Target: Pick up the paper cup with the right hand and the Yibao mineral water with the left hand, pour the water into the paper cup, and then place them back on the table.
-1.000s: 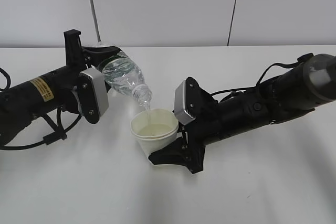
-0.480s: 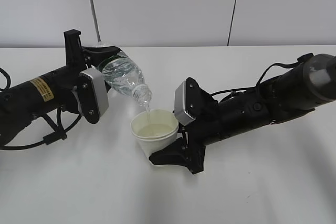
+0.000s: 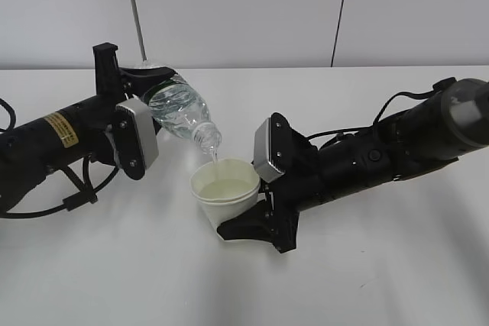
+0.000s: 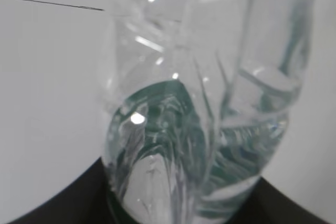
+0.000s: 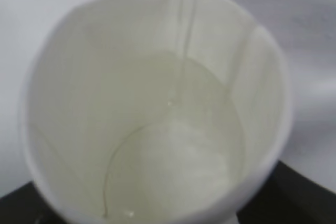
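My left gripper (image 3: pixel 145 93) is shut on the Yibao mineral water bottle (image 3: pixel 180 112) and holds it tilted, mouth down to the right, above the paper cup (image 3: pixel 223 192). A thin stream of water runs from the mouth into the cup. My right gripper (image 3: pixel 248 215) is shut on the paper cup and holds it tilted just above the table (image 3: pixel 114 265). In the left wrist view the clear bottle (image 4: pixel 199 103) fills the frame between the black fingers. In the right wrist view the cup (image 5: pixel 152 119) holds water, with the stream entering at its far rim.
The white wall stands behind the table. A thin metal rod (image 3: pixel 134 13) rises at the back left. Loose cables (image 3: pixel 69 188) hang under the left arm. Bare tabletop lies in front of both arms.
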